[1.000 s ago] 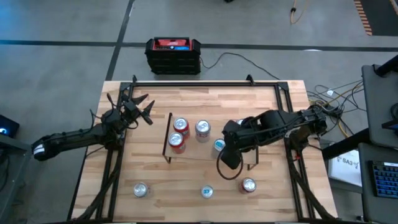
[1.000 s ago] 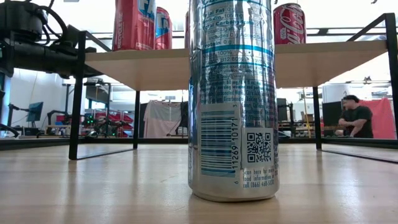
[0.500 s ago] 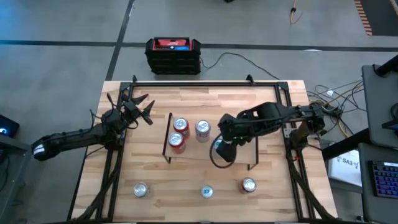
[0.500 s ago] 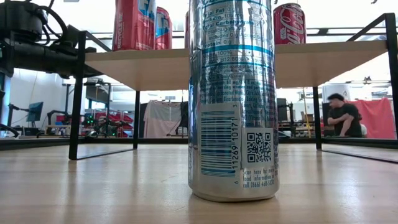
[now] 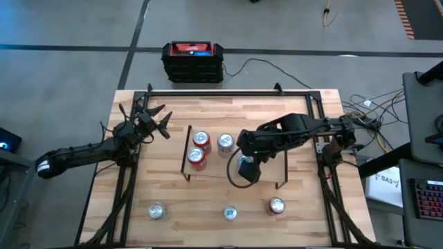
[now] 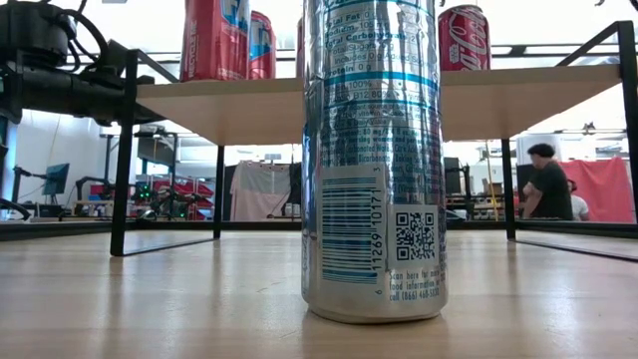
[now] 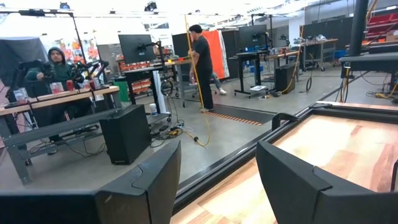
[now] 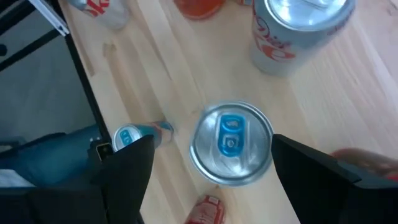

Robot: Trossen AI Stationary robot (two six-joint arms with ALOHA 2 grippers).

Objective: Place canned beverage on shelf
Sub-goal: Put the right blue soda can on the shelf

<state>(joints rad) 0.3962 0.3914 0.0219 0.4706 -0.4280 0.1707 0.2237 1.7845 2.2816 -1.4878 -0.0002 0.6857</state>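
The right gripper (image 8: 211, 162) has its fingers (image 8: 127, 168) spread wide, with the blue-tabbed can (image 8: 231, 144) standing upright between them and no contact visible, so I judge it released. It stands on the shelf (image 5: 214, 169) by four other cans. The left gripper (image 5: 154, 119) idles apart, fingers parted, empty.

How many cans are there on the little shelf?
5. Three stand together toward the left end of the shelf: two red cans and a silver can. A blue-tabbed can is between the right gripper jaws. The arm hides another red can from above.
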